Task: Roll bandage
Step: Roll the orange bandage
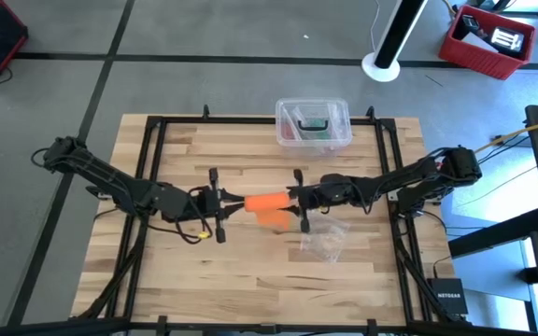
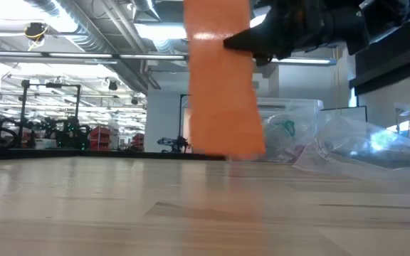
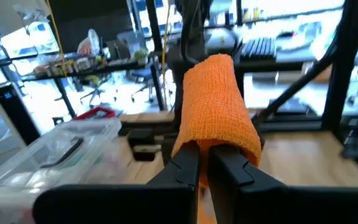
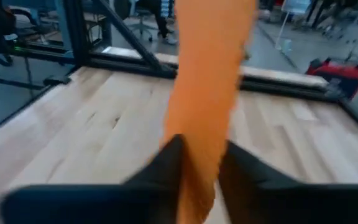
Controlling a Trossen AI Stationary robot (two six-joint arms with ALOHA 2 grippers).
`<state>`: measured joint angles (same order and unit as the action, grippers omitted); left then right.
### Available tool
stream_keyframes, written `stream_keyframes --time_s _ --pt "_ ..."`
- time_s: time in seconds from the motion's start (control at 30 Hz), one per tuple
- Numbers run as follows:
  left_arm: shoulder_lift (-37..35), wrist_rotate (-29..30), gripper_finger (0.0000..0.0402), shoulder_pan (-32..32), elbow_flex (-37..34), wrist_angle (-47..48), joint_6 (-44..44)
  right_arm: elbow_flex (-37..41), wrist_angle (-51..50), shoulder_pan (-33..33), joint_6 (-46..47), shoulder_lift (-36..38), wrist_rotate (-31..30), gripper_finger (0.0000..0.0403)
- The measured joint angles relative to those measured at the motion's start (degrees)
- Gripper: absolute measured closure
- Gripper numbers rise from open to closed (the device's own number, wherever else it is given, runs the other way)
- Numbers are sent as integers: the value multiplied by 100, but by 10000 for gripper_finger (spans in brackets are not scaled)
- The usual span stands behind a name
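Bandage [image 1: 267, 202]: orange, held above table centre, tail hanging toward the tabletop.
Left gripper [image 3: 205, 163]: pinched on the rolled end.
Right gripper [image 4: 201, 163]: fingers around the hanging strip.
Risk: the strip may slip out or twist, loosening the roll.
Writing: "NETGEAR" on black device [image 1: 447, 298], near right.

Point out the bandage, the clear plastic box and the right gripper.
bandage [image 1: 267, 201]: high view, middle of the orange stretch held between the two arms.
clear plastic box [image 1: 338, 137]: high view, its right rim, at the table's far edge.
right gripper [image 4: 197, 163]: right wrist view, between its dark fingers pinching the bandage.
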<state>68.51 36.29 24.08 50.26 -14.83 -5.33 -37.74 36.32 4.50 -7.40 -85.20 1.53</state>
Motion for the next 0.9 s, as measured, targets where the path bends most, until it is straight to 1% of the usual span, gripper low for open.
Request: stream_keyframes --time_s 0.03,0.07,0.2,0.33,0.43,0.57,0.7,0.8,0.9 --pt "0 -11 392 28 0 -133 -2 -8 -53 -3 -149 49 -4 367" --pt "0 -12 392 63 0 -279 -31 -10 -184 -3 -292 89 -22 385" --pt "-52 -22 392 180 0 -685 -350 -8 -406 75 -171 95 34 381" --pt "-68 593 393 147 0 -1023 -1068 -8 -410 450 -187 95 101 397" --pt "-68 1061 397 17 0 -1115 -1518 -22 -381 772 -159 115 100 390" --pt "-49 1294 397 -211 0 -1069 -1764 -274 -421 1142 -47 166 124 396" --pt "29 1461 398 -392 0 -696 -1806 -776 -1078 1421 -54 264 157 395" --pt "74 1504 398 -440 0 -286 -1771 -1306 -1849 1564 -81 389 156 395" --pt "90 1519 398 -418 -1 34 -1596 -1841 -2640 1700 -325 525 147 399"
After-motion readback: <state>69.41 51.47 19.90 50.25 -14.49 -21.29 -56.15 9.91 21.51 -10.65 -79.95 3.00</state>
